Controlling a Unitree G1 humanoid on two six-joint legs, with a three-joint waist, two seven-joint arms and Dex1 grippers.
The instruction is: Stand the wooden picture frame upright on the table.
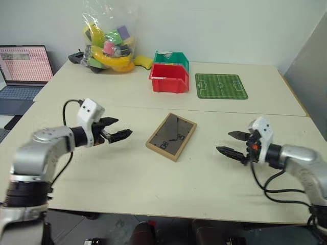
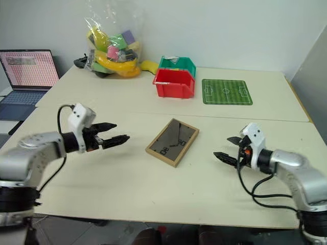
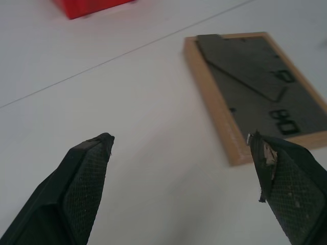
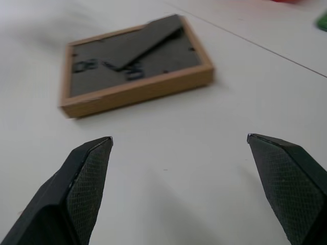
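Left eye view: the picture frame (image 1: pixel 171 136) lies flat, back up, in the middle of the worktop (image 1: pixel 127 178), between my hands and apart from both. My left fingers (image 1: pixel 115 128) are spread wide and empty; my right fingers (image 1: pixel 232 144) are likewise released, holding nothing. Behind the frame sit a red bin (image 1: pixel 168 78), a green bin (image 1: pixel 172 57), a green pitch mat (image 1: pixel 220 86) and a bag of toys (image 1: pixel 108 45).

Left wrist view: the frame's dark backing shows beyond my parted tips.

Right wrist view: the frame lies flat ahead, clear of my tips.
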